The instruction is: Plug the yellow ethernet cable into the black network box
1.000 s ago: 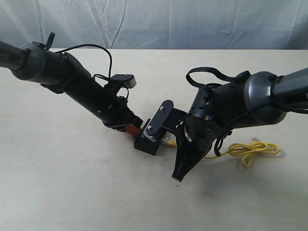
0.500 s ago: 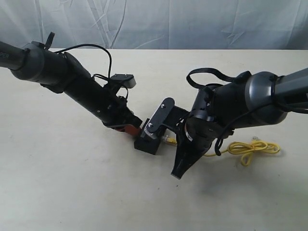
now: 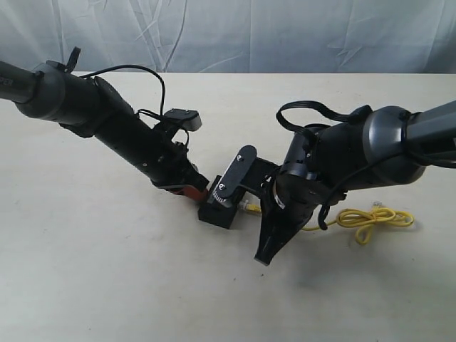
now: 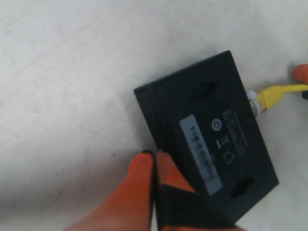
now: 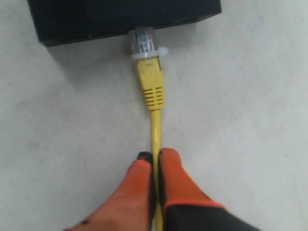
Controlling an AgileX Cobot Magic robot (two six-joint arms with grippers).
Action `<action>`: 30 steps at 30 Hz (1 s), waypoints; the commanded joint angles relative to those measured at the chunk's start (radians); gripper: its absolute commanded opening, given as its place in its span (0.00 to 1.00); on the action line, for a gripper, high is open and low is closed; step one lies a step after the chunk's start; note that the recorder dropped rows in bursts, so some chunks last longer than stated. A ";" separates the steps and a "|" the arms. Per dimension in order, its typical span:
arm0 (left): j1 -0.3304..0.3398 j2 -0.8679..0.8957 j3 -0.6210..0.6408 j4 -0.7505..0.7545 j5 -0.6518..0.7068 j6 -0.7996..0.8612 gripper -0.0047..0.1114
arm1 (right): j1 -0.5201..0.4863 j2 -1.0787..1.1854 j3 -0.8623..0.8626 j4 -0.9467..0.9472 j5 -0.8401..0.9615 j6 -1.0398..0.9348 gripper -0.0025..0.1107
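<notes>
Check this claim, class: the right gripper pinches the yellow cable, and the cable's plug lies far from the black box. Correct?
Not quite. The right gripper does pinch the yellow cable, but the plug sits right against the black box, as the right wrist view shows.

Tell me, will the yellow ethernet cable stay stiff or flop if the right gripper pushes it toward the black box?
Likely floppy overall: the yellow ethernet cable lies in a loose knot behind the right gripper. The short straight stretch up to the plug should push fairly true, yet might bow. Thin cord, so probably light.
</notes>
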 commanded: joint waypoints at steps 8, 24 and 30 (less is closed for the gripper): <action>-0.001 0.018 0.006 0.028 0.010 0.009 0.04 | 0.001 -0.002 -0.003 0.052 -0.085 -0.135 0.01; -0.001 0.018 0.006 0.045 0.025 0.011 0.04 | 0.001 -0.004 -0.003 0.043 -0.100 -0.016 0.01; -0.001 0.018 0.006 0.045 0.025 0.011 0.04 | -0.001 -0.010 -0.003 0.018 -0.032 -0.016 0.01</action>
